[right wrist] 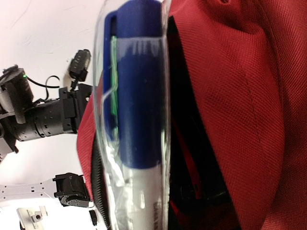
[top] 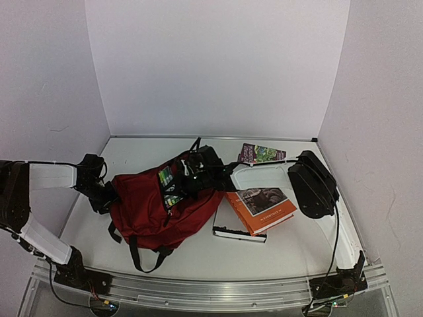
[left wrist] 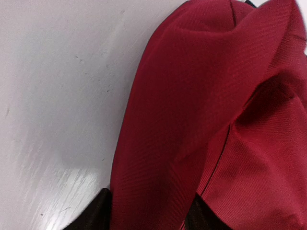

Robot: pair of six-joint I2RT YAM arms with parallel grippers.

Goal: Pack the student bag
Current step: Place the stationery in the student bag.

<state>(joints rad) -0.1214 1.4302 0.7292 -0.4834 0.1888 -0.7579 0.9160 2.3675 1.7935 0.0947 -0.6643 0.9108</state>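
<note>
The dark-red student bag lies on the table left of centre, its top opening facing the back right. My left gripper is closing on a fold of the bag's left edge; in the left wrist view the red fabric runs between my black fingertips. My right gripper is at the bag's opening, holding a clear plastic pack of markers. In the right wrist view the pack with a blue-capped marker stands against the dark inside of the bag. The right fingers are hidden behind it.
An orange book lies right of the bag, with a thin black-and-white book in front of it and a dark, colourful book behind. Black straps trail toward the front edge. White walls enclose the table.
</note>
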